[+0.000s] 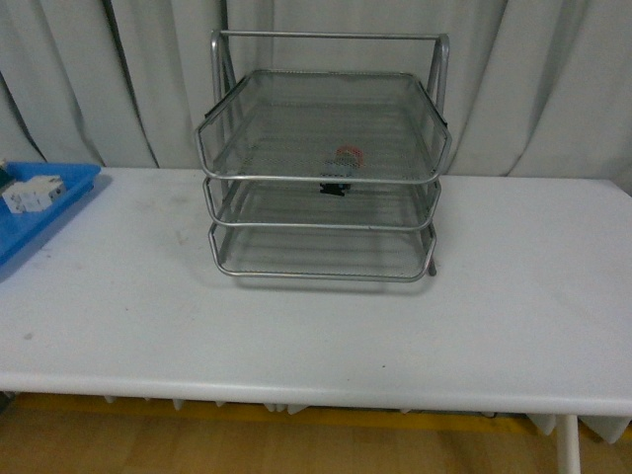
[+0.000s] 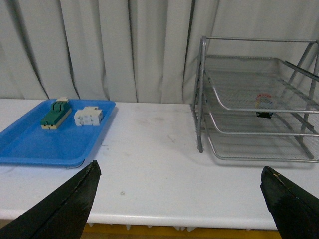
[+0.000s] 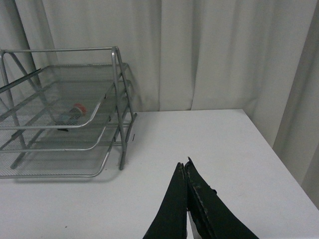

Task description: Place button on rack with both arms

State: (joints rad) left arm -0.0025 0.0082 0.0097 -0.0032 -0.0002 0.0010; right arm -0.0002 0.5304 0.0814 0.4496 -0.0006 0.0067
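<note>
The silver wire rack stands at the back middle of the white table. The button, red cap on a dark body, lies inside the rack on an upper tier. No arm shows in the front view. My left gripper is open, its black fingers spread wide over the table's front edge, well short of the rack. My right gripper is shut with nothing in it, over bare table to the right of the rack.
A blue tray sits at the table's left edge, holding a white block and a green-and-cream strip. Grey curtains hang behind. The table's right edge runs near the right gripper.
</note>
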